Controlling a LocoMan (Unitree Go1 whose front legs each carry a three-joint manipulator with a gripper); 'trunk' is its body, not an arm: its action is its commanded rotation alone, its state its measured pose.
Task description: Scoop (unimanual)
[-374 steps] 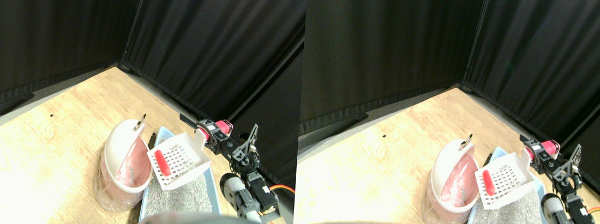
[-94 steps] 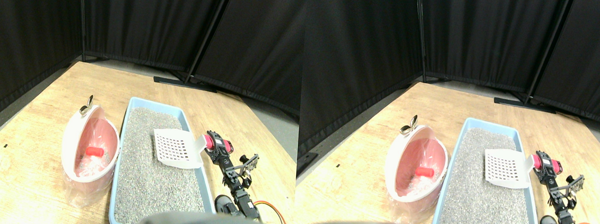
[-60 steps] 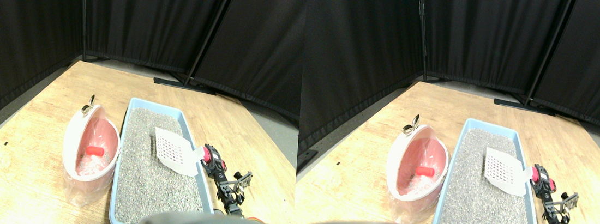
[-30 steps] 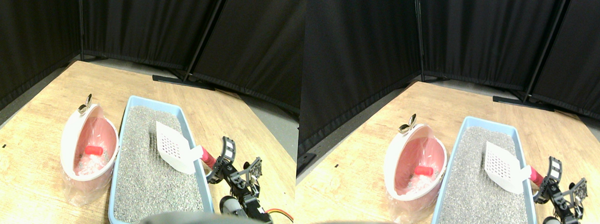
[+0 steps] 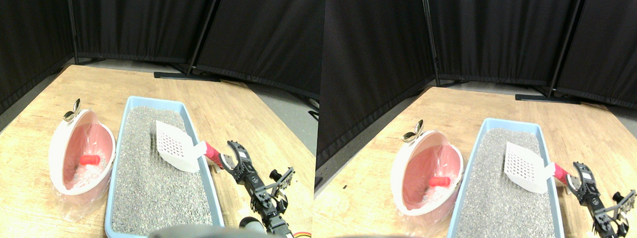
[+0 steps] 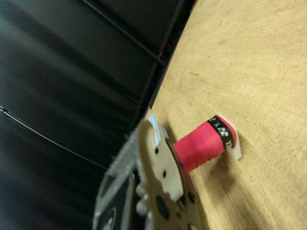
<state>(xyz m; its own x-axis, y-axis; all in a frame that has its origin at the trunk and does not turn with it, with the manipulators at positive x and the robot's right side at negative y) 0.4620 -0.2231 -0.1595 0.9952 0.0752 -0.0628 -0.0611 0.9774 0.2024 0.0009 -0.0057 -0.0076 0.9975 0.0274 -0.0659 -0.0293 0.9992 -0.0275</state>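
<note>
Claw (image 5: 227,158) jaws apart, just off scoop handle (image 5: 212,153), gripping nothing. L to R: pink bin (image 5: 81,159) w/ red piece (image 5: 90,159) inside, blue litter tray (image 5: 207,177), white scoop (image 5: 177,147) resting on tray's right rim.

Robot lab, black curtain screens (image 5: 128,9), plywood floor (image 5: 238,108)

My work surface is a light wooden floor (image 5: 18,193), blue litter tray (image 5: 201,173) lying in the middle, pink bin (image 5: 64,144) just left of the tray, black curtain stands at the far edge
</note>
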